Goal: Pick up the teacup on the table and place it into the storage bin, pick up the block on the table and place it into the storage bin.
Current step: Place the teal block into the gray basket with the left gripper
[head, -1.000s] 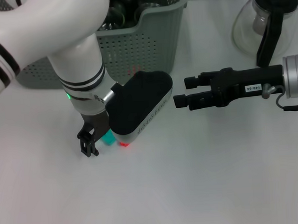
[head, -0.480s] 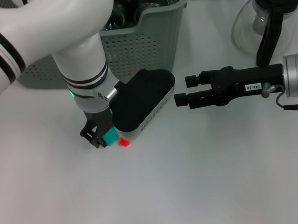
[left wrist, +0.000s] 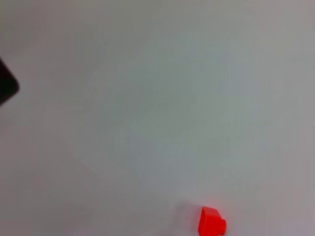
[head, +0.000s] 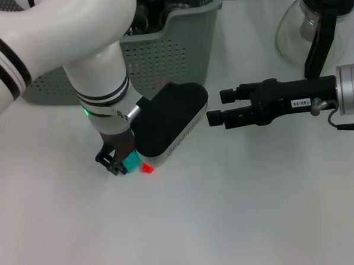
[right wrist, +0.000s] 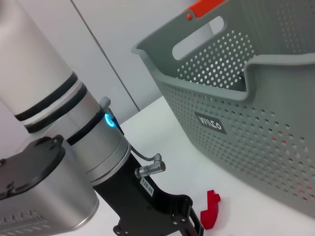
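Teal block (head: 130, 163) is being held between the fingers of the left gripper (head: 120, 163), just off or at the white table (head: 229, 225); contact with the surface cannot be told. Jaws are closed down to the block's width, nothing else in them. A small red piece (head: 147, 168) is lying on the table just right of the teal block, apart from the fingers; the same red piece (left wrist: 211, 221) is being seen alone on bare table in the left wrist view, and again (right wrist: 210, 209) beside the left gripper's black body in the right wrist view. Likely a second block or part, being left behind by this grasp.

The storage bin (head: 179, 55) is standing far of the gripper, close behind the left arm, so only a short lift and carry toward the far side is judged needed. Dark items are lying inside it; whether the teacup is among them cannot be told, and no teacup is being seen on the table.

The right gripper (head: 217, 108) is being held idle at the right, above the table, fingers wide open and empty, pointed toward the left arm. A glass carafe (head: 314, 27) is standing far right, out of the way.
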